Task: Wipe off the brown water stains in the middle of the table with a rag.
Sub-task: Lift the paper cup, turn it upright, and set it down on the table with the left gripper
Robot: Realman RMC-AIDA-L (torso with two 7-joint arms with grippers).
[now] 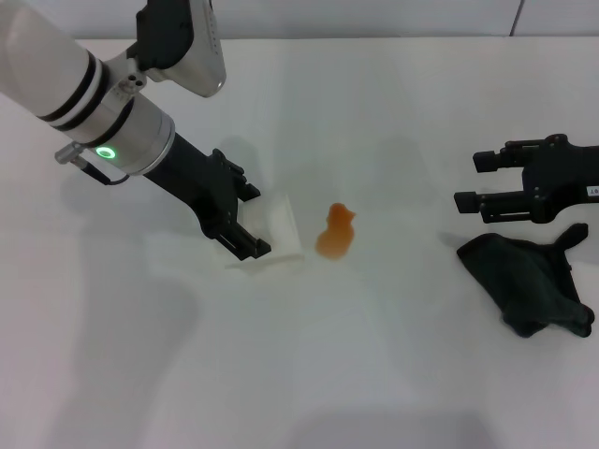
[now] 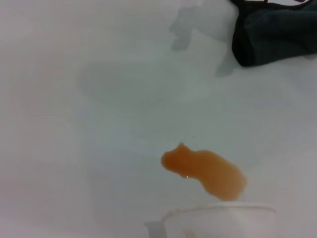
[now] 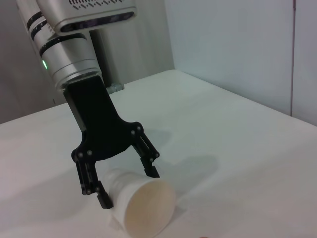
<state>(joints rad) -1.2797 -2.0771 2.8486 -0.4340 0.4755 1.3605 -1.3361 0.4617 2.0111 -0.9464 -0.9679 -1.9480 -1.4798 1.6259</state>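
Toward the right edge of the table [image 1: 393, 393], nearest the robot, lies the rag [image 1: 529, 285], a crumpled black heap with a pointed corner sticking up on its far side. Nothing holds it. Just beyond it hovers the right gripper [image 1: 465, 181], fingers spread wide and empty, tips pointing in toward the middle of the table, close above the rag's far edge but apart from it.

In the middle of the table sits the brown water stains [image 1: 336, 233], one irregular orange-brown blotch, wet and unwiped, well apart from the rag. The left wrist view shows the same blotch [image 2: 205, 171] with the rag [image 2: 275, 34] off at a distance.

Right beside the stain, on its left-edge side, a white paper cup [image 1: 273, 236] lies tipped on its side, mouth facing the stain, rim just short of the liquid. The left gripper [image 1: 245, 220] has that cup between its open fingers, one on each side. From the right wrist view the left gripper [image 3: 126, 186] straddles the cup [image 3: 141, 202] near its base, open mouth toward the camera.
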